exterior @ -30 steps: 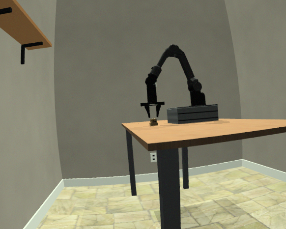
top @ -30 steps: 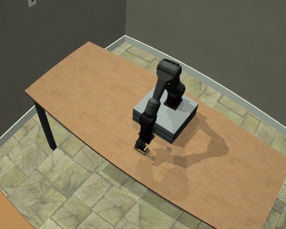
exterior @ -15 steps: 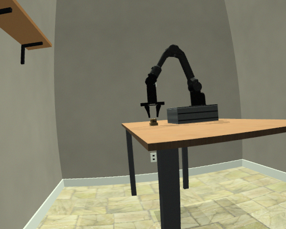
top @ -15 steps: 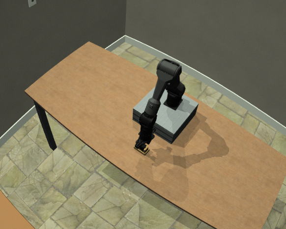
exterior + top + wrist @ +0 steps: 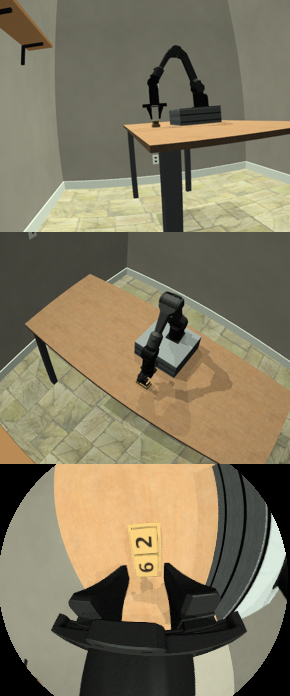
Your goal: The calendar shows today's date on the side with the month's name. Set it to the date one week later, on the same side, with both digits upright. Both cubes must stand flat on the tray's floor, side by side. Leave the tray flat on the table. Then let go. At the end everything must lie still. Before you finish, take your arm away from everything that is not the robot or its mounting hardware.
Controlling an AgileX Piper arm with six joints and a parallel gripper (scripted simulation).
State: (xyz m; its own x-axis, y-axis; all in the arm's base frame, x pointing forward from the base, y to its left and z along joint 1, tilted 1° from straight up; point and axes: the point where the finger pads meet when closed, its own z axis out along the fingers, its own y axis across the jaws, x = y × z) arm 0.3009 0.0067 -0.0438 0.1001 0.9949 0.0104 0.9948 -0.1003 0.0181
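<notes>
The tray [image 5: 142, 385] [image 5: 156, 126] [image 5: 145, 525] rests on the table. Two cubes sit in it side by side. In the wrist view, the far cube [image 5: 144, 542] shows a 2 on top and the near cube [image 5: 153, 559] shows a 6 or 9; both digits lie sideways in this view. One cube's side [image 5: 155, 122] carries a dark mark like a 7. The month's name and the date side cannot be read. My gripper [image 5: 144, 381] [image 5: 155, 118] [image 5: 145, 571] is open and empty, pointing down just above the cubes.
The grey base block [image 5: 185, 349] [image 5: 199, 115] [image 5: 235, 539] that carries the arm stands close beside the tray. The table [image 5: 87, 331] [image 5: 212, 132] [image 5: 95, 494] has its long edge on the tray's other side.
</notes>
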